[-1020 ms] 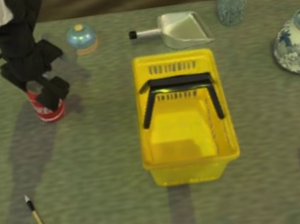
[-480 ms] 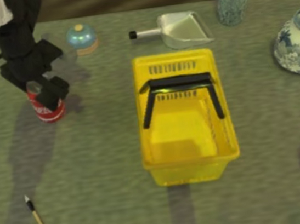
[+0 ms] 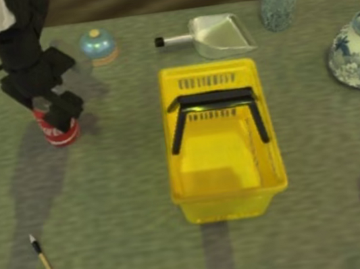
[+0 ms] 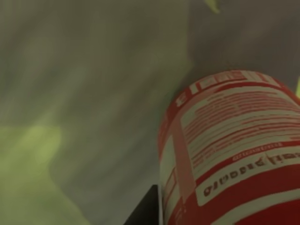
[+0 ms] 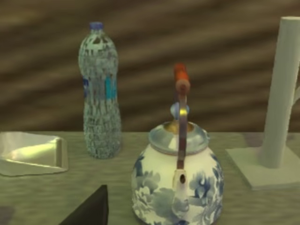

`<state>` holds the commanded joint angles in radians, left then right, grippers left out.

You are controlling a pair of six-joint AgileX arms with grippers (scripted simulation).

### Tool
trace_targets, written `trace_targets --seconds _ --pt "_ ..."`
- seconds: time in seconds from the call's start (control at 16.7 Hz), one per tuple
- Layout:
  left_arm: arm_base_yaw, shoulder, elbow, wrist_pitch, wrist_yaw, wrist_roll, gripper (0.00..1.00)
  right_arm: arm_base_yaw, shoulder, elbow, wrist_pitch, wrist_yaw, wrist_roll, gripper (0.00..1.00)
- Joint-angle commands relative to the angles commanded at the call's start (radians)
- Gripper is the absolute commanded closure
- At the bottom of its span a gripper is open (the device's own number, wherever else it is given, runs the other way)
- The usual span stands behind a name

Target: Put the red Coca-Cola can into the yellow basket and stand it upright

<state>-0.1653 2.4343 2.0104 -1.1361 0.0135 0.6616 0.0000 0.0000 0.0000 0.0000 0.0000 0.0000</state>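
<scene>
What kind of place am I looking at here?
Most likely a rendered tabletop test scene, not a real room: a green table with unrelated household things scattered on it, such as a yellow basket, a dustpan, a water bottle and a blue-and-white kettle.

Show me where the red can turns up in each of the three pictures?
Top view: the can stands upright at the table's left, under the left gripper.
Left wrist view: the can fills much of the picture, very close.
Right wrist view: not in it.
Shared landmark: the dustpan, behind the basket in the top view, also shows in the right wrist view; the left wrist view shares only the can.
</scene>
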Motion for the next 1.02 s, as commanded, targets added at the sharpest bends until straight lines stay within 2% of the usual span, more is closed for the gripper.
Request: trace_targets --seconds 0.18,0.36,0.6,1.02 --pt "-0.009 -0.008 -0.023 0.091 0.07 -0.03 1.0 0.0 0.0 0.0 0.0 0.0 0.0 0.0" --pt "-0.026 -0.026 -0.075 0.268 0.199 -0.087 1.0 0.0 0.0 0.0 0.0 0.0 0.0 0.0" --pt "-0.056 -0.059 -0.184 0.62 0.434 -0.197 1.0 0.0 0.0 0.0 0.0 0.0 0.0 0.0" --pt "-0.11 -0.15 -0.441 1.369 0.903 -0.439 1.0 0.0 0.0 0.0 0.0 0.0 0.0 0.0"
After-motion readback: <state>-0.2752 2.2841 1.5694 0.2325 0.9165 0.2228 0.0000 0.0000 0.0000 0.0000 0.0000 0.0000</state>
